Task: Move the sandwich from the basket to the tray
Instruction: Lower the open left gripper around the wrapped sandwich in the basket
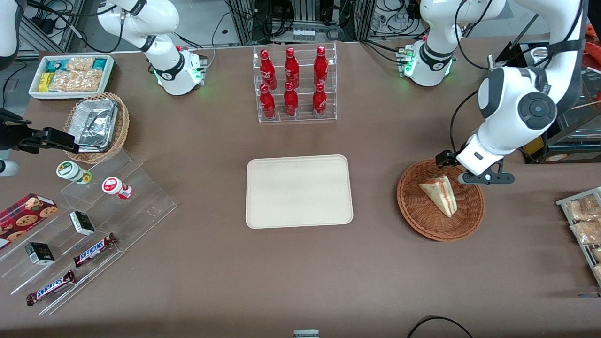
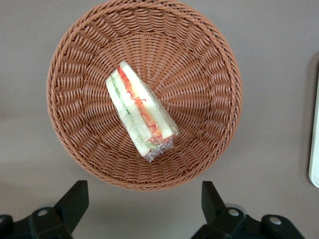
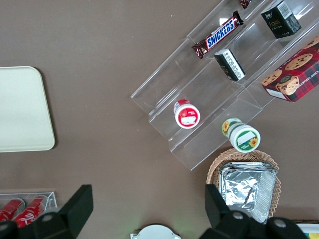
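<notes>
The small triangular wrapped sandwich wedge [image 1: 440, 195] [image 2: 141, 111] lies in the round reddish-brown woven wicker basket [image 1: 425, 220] [image 2: 199, 59], roughly at its centre, resting on one flat face with the red, orange and green filling edge visible from above. The basket sits on the brown table [image 1: 211, 272] toward the working arm's end.

The left arm's gripper [image 1: 462, 174] [image 2: 144, 204] hangs above the basket's rim on the side farther from the front camera. Its two dark fingers [image 2: 75, 201] are spread wide apart, released, with nothing between them and no contact with sandwich or basket.

The flat rectangular cream-beige tray [image 1: 299, 191] [image 2: 315, 149] [image 3: 22, 109] lies at table centre, well apart from the basket, with nothing on it. A clear acrylic rack of red bottles [image 1: 295, 84] stands farther from the front camera than the tray.
</notes>
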Robot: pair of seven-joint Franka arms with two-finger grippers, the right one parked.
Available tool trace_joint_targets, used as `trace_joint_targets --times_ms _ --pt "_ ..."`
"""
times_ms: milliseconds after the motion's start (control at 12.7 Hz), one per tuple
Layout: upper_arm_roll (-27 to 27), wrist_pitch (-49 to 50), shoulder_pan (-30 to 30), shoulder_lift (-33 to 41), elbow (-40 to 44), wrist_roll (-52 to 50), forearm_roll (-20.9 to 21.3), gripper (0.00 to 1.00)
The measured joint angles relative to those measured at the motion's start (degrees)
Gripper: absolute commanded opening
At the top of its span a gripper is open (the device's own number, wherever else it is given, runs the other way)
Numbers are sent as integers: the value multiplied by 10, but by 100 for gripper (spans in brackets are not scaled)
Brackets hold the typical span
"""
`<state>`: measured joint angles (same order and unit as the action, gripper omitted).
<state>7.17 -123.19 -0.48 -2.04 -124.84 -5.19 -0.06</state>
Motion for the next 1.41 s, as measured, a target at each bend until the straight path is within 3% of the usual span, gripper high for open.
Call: trace_joint_targets --times_ms 786,1414 --pt "-1 -78 0 -38 -3 -300 0 100" --pt "-1 -99 0 -81 -4 -331 0 100"
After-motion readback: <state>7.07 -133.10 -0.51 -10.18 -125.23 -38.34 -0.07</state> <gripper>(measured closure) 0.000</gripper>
